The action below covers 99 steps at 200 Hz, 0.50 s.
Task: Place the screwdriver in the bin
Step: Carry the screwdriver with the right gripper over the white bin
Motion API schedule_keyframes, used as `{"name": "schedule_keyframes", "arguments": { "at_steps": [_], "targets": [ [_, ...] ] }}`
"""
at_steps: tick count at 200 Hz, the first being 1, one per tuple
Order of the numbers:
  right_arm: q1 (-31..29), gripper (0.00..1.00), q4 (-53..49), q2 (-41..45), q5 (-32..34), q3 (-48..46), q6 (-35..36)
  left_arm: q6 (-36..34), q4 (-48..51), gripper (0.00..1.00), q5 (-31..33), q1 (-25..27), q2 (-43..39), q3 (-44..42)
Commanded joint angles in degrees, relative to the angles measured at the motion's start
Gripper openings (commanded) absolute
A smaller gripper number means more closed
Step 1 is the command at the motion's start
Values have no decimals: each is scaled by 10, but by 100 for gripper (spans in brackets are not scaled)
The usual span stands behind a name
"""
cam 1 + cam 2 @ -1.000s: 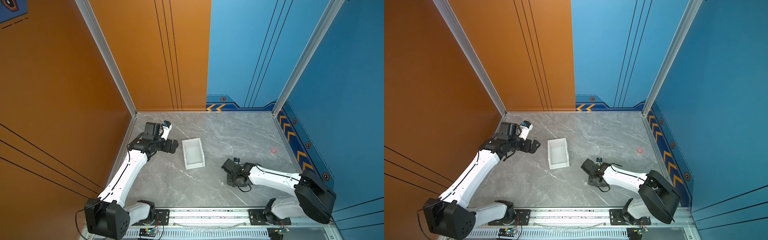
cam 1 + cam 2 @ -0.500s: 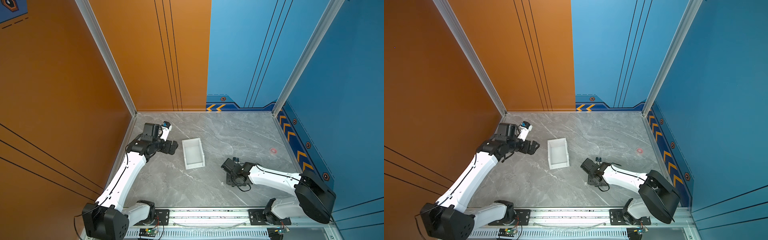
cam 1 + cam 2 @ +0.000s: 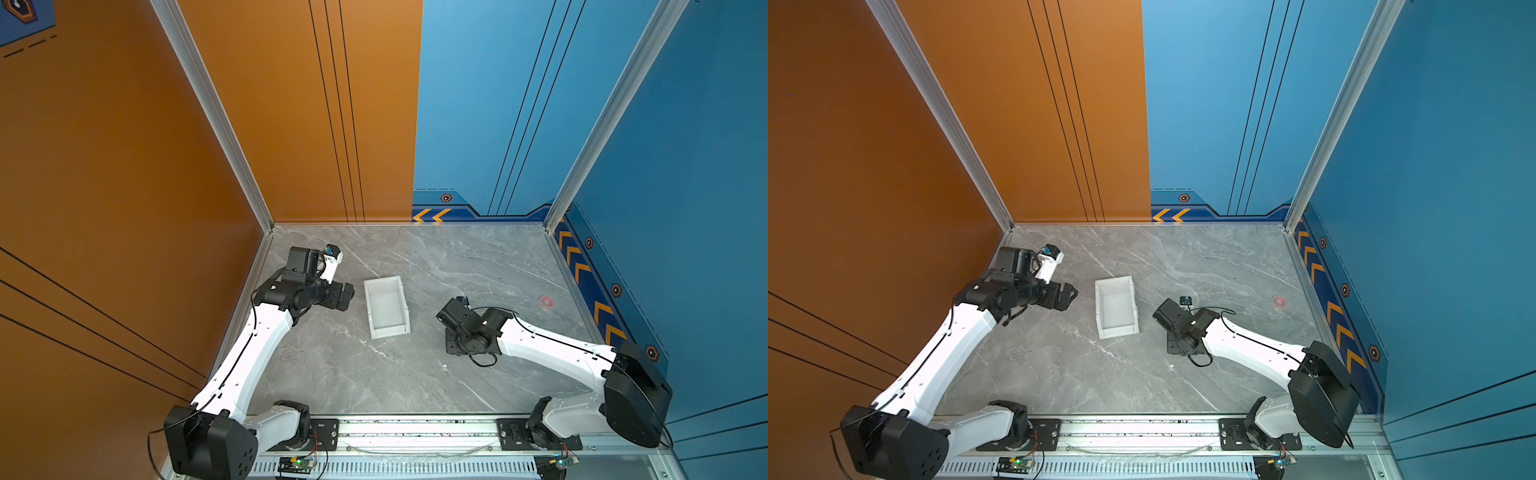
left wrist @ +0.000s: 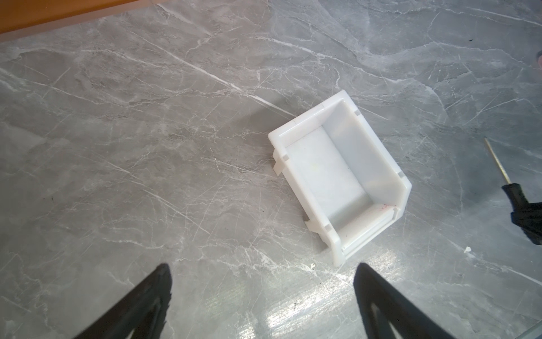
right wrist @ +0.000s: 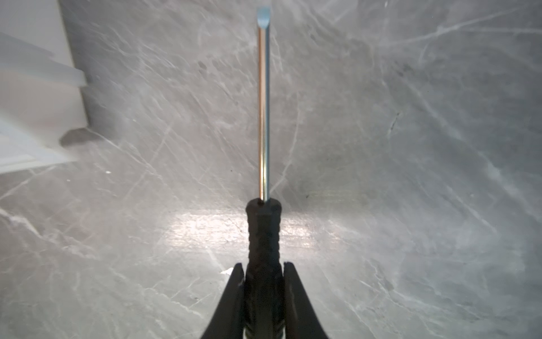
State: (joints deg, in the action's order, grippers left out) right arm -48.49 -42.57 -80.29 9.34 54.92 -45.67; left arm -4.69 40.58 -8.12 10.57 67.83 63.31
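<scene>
**Right wrist view.** The right pincer (image 5: pixel 264 265) is closing narrowly on the screwdriver (image 5: pixel 263 176), its two jaws pressing the black handle (image 5: pixel 263 232) from either side. The screwdriver's long axis is running in line with the pincer, straight out from between the jaws. The bright shaft (image 5: pixel 263 102) is leading away from the pincer, and the flat tip (image 5: pixel 263 14) is pointing away from it over the grey marbled bench (image 5: pixel 410 146). Whether the shaft is touching the bench cannot be told. The bin (image 5: pixel 29 102) is showing blurred at the frame edge, off to one side of the shaft and apart from it.

**Left wrist view.** The left pincer (image 4: pixel 263 267) is standing wide and gripping nothing, with the bin (image 4: pixel 305 119) lying just ahead of it, open side up. The screwdriver (image 4: pixel 513 195) is appearing to the right of the bin, near it but apart.

**Both top views.** The bin (image 3: pixel 386 332) (image 3: pixel 1117 330) is sitting on the bench between the two arms, with the left pincer (image 3: pixel 343 296) hovering just beside it. The screwdriver is too small to make out here.
</scene>
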Motion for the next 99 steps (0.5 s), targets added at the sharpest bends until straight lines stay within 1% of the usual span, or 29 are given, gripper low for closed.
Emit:
{"name": "schedule_keyframes", "arguments": {
  "at_steps": [1, 39, 99],
  "targets": [
    [-9, 15, -44, -20, 25, 68, 43, 13, 14, 98, 29, -12, 4, -3],
    [-23, 15, -52, -86, 13, 186, 81, 33, 14, 98, 20, -43, 12, 6],
    [-43, 16, -53, -232, -30, 363, 134, 39, 14, 98, -3, -74, 8, 18]
  ]
}}
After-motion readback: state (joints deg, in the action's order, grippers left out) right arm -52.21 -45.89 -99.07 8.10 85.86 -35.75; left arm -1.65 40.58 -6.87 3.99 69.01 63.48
